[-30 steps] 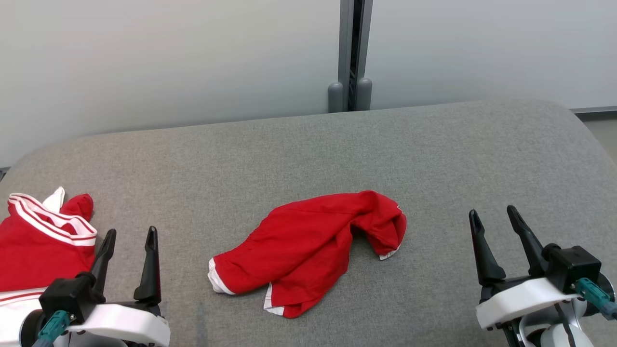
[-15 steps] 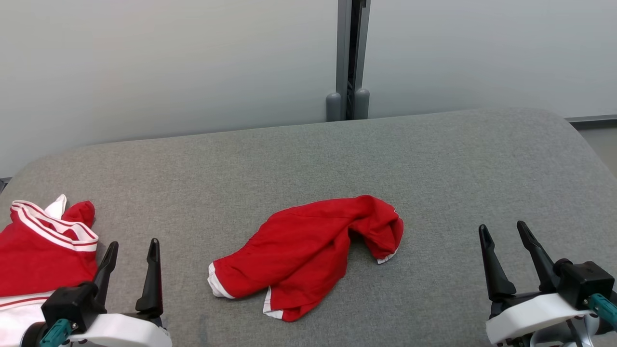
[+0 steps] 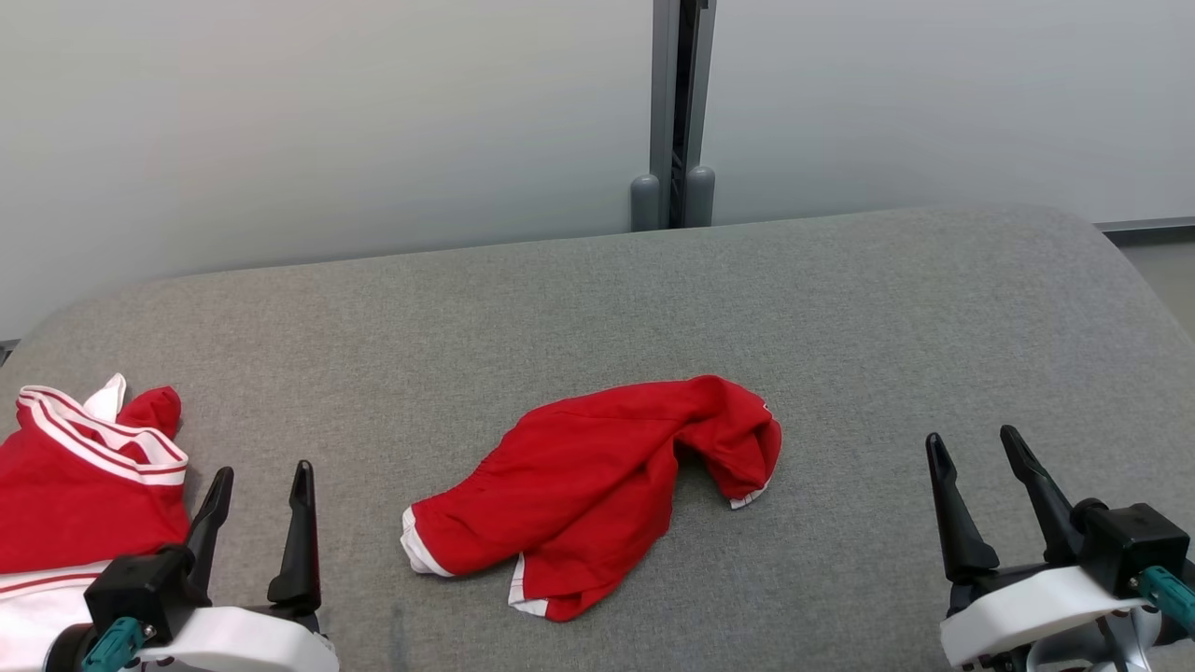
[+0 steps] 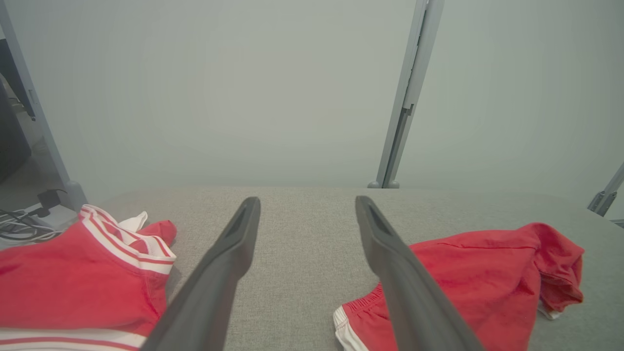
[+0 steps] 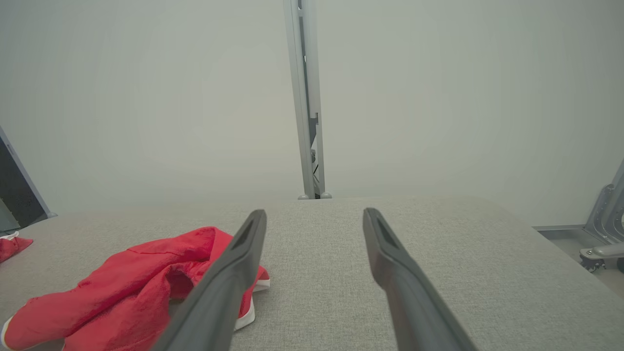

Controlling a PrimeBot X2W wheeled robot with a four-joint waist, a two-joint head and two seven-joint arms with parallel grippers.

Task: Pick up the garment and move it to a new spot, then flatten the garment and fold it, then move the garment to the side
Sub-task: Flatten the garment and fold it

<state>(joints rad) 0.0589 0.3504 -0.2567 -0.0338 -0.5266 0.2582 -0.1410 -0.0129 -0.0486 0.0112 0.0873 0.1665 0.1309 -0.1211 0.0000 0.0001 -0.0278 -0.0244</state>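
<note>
My left gripper [image 3: 262,469] and right gripper [image 3: 970,434] are spread and empty. The crumpled red, white-trimmed garment [image 3: 579,485] lies untouched, so every step is left.

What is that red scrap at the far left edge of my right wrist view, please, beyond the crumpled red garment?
Observer: It is a second red garment with white-striped trim, lying at the left end of the grey surface.
Operator: Thank you. Where is the left tool?
Observer: The left tool is open and empty, between that striped piece and the crumpled garment, touching neither as far as I can see.
</note>
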